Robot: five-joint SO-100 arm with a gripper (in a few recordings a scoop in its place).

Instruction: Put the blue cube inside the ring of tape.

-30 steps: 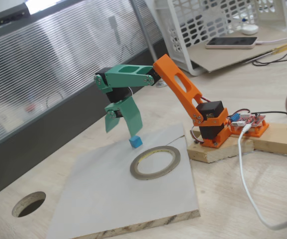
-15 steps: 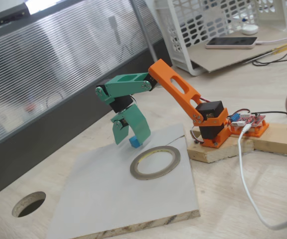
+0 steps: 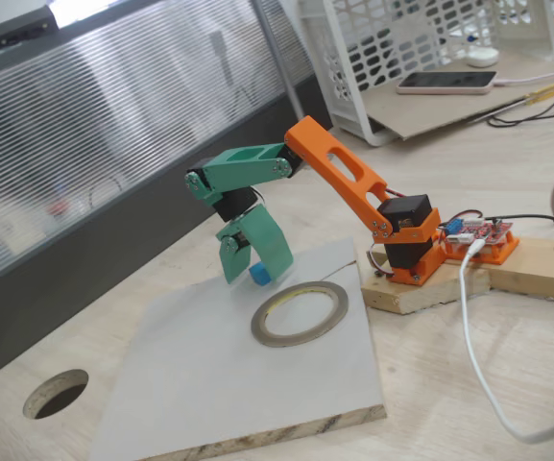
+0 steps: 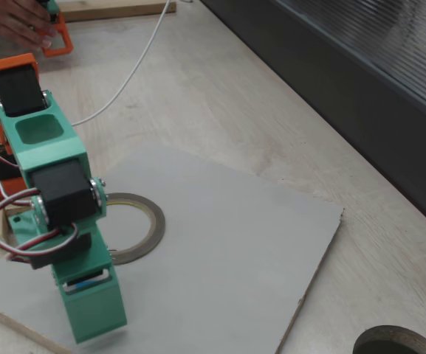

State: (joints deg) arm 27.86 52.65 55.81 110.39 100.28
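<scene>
The blue cube (image 3: 258, 276) rests on the grey board (image 3: 209, 384), just behind the ring of tape (image 3: 301, 312), which lies flat with nothing in its opening. My green gripper (image 3: 255, 272) is lowered over the cube and open; the narrow finger stands to the cube's left and the wide finger (image 3: 273, 248) to its right, the cube in the gap between them. From the other side, the gripper (image 4: 91, 313) is seen from behind and hides most of the cube; the ring of tape (image 4: 148, 221) shows partly past the wrist.
A round hole (image 3: 56, 392) is cut in the tabletop left of the board, also visible as the hole (image 4: 397, 343). The arm's base sits on a wooden block (image 3: 421, 288), with a white cable (image 3: 478, 355) beside it. A white basket (image 3: 401, 48) stands at the back.
The gripper has come down from above the cube to straddle it, its fingers tilting in toward the arm's base. The cube and tape have not moved.
</scene>
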